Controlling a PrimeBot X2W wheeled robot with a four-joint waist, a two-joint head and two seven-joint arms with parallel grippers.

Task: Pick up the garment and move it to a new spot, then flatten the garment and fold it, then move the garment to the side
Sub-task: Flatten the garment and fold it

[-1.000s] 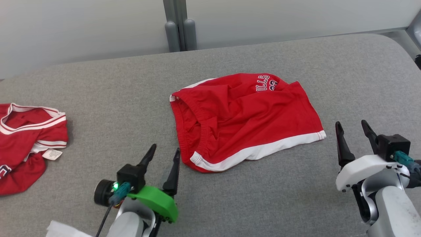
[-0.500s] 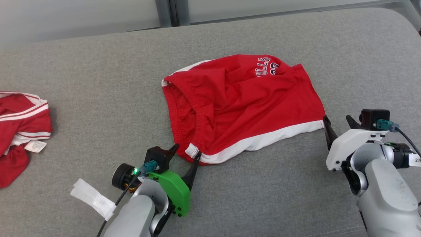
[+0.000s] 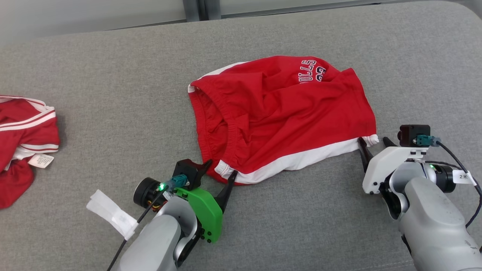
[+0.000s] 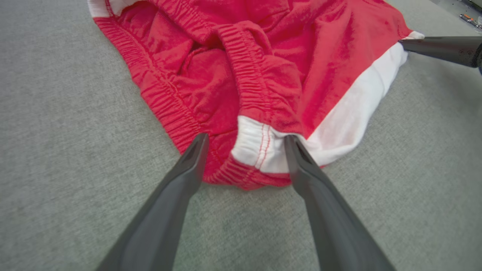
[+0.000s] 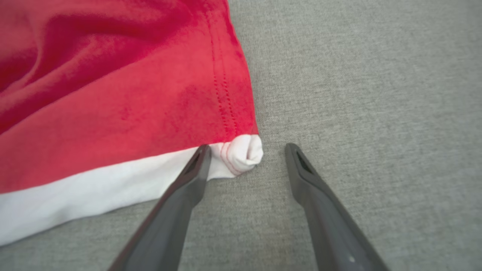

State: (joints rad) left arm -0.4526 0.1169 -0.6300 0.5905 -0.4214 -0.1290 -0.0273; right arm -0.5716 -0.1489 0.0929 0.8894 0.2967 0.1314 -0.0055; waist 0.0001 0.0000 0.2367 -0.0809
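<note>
The garment (image 3: 286, 113), a pair of red shorts with a white side stripe, lies crumpled in the middle of the grey padded surface (image 3: 113, 94), waistband gaping toward the robot's left. Its white lettering (image 3: 312, 71) reads sideways and runs partly into a fold, so I can't make out the whole word. The left gripper (image 3: 221, 168) stands wide open with nothing in it, its fingers straddling the white waistband corner. The right gripper (image 3: 372, 140) is just as wide and empty, and the curled hem corner sits just inside one finger. Whether either fingertip presses the cloth is hard to say. At the far left a second red garment (image 3: 22, 139) with a white tag (image 3: 40, 160) is cut off by the frame edge.
</note>
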